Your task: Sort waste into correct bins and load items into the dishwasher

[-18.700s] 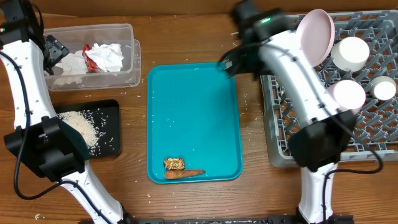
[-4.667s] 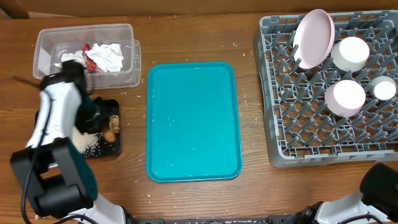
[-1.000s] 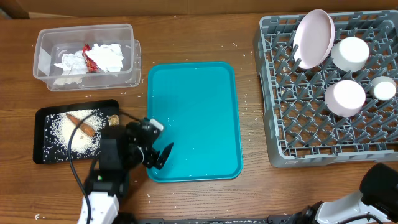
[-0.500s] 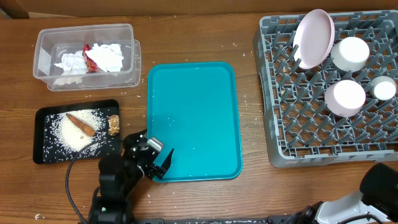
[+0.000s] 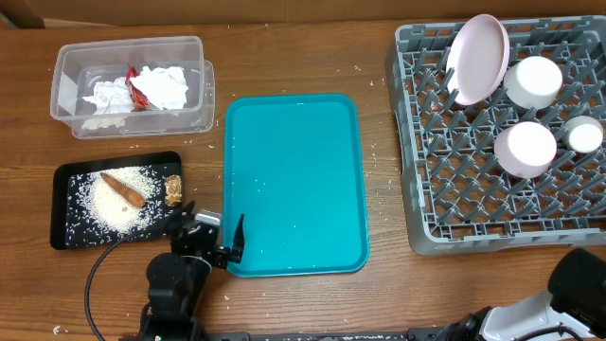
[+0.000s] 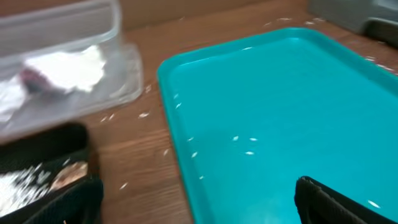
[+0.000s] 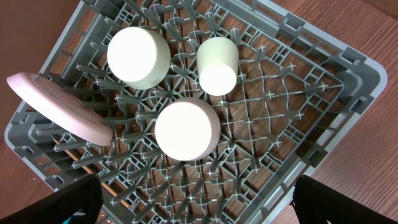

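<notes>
The clear tub [image 5: 194, 90] holds white napkins [image 5: 170, 87] and the red wrapper [image 5: 142, 90]. On the black tray [image 5: 66, 232] lie rice [image 5: 109, 208], the carrot-like stick [image 5: 123, 189] and the brown lump [image 5: 173, 190]. The grey rack [image 5: 454, 227] carries the plate [image 5: 478, 57] on edge, two upturned bowls [image 5: 535, 80] [image 5: 525, 147] and the cup [image 5: 584, 134]. My left gripper [image 5: 210, 232] hangs open and empty at the teal tray's front left corner. My right gripper [image 7: 199, 211] is open and empty, high above the rack [image 7: 311, 124].
The teal tray [image 5: 294, 180] lies mid-table with a few rice grains [image 6: 242, 140] on it. Stray grains dot the wood around it. The right arm's base [image 5: 578, 279] shows at the front right corner.
My left arm has drawn back toward the table's front edge, its gripper sliding off the teal tray's corner and staying open. My right gripper has risen and moved over the rack, and the carrot-like stick and the brown lump have gone from the teal tray to the black one.
</notes>
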{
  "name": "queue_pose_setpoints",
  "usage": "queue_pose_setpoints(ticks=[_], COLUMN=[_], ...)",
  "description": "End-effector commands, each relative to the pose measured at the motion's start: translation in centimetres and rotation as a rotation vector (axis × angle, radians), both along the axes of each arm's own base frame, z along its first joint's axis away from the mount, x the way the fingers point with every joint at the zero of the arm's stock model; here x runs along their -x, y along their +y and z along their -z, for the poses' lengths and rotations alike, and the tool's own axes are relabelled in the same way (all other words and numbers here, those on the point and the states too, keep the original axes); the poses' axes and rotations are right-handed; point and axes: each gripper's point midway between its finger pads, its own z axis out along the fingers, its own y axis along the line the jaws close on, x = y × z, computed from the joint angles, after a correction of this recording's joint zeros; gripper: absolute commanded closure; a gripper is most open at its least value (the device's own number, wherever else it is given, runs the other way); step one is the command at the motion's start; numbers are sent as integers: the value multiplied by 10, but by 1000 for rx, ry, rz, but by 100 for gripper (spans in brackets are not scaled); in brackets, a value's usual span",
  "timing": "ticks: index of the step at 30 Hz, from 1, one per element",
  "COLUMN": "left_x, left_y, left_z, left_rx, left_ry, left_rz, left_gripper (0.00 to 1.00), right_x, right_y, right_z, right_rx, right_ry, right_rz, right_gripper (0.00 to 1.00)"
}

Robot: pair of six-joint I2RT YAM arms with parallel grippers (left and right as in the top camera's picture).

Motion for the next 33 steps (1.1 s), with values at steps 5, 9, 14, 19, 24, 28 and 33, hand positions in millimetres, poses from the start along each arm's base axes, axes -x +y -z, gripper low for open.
queue_pose_setpoints(ticks=[5, 9, 14, 19, 24, 28, 33], left_x=[-2, -2, 0, 1, 1, 1, 1], left_y=[30, 34, 34, 35, 35, 34, 34], left_z=[-16, -29, -47, -59, -59, -58, -58], left_rx=[-62, -104, -95, -92, -92, -92, -92], left_ry=[-83, -142, -220, -270, -271, -270, -270], left_rz=[-148, -153, -154, -160, -159, -159, -159], left_gripper=[0, 0, 0, 0, 0, 0, 0], right_x=[0, 0, 0, 0, 0, 0, 0], right_y=[0, 0, 0, 0, 0, 0, 0], right_z=[-6, -6, -6, -6, -6, -6, -6], right_rx=[12, 12, 12, 12, 12, 12, 12], right_ry=[-16, -16, -16, -16, -16, -16, -16], right_rz=[2, 2, 2, 2, 2, 2, 2], right_gripper=[0, 0, 0, 0, 0, 0, 0])
